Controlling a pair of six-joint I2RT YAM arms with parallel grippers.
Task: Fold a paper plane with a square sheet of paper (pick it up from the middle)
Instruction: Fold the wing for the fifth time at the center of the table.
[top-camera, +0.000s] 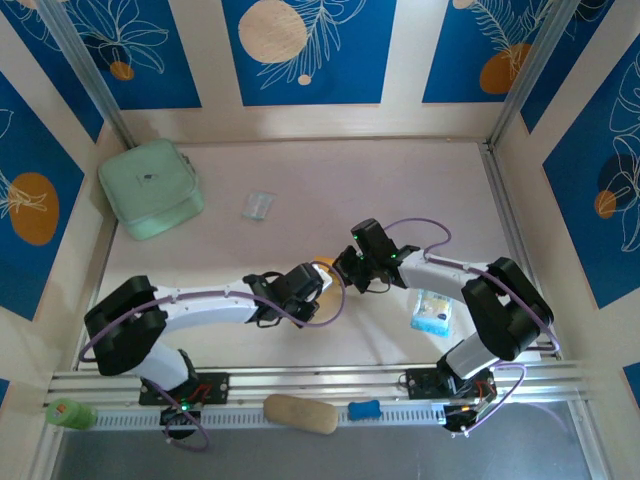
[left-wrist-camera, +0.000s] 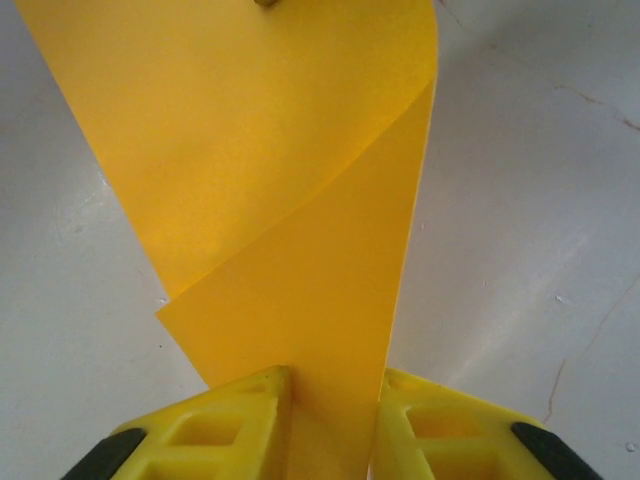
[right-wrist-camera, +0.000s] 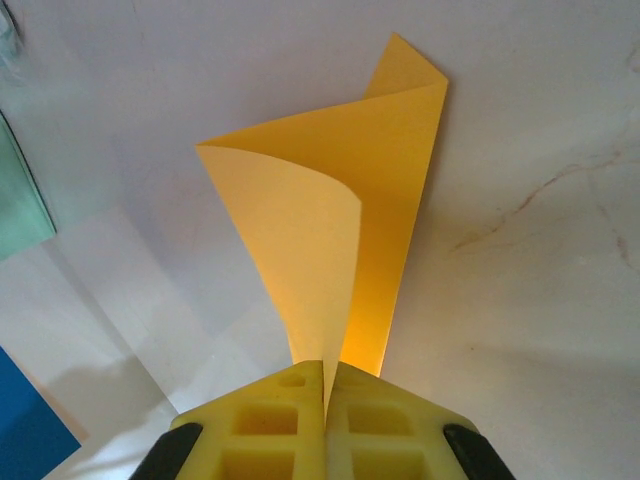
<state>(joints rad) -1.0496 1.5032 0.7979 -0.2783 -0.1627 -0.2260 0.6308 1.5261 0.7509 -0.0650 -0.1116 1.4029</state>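
The mint-green pouch (top-camera: 150, 190) lies in the far left corner of the table (top-camera: 400, 180), with a clear wrapper (top-camera: 257, 205) near it toward the middle. At the centre, the left gripper (left-wrist-camera: 335, 385) has the square sheet of paper (left-wrist-camera: 280, 180) between its jaws, which stand part-way apart; whether they pinch it cannot be told. The right gripper (right-wrist-camera: 327, 372) is clamped tight on the curled sheet. A blue-and-white packet (top-camera: 432, 310) lies further right.
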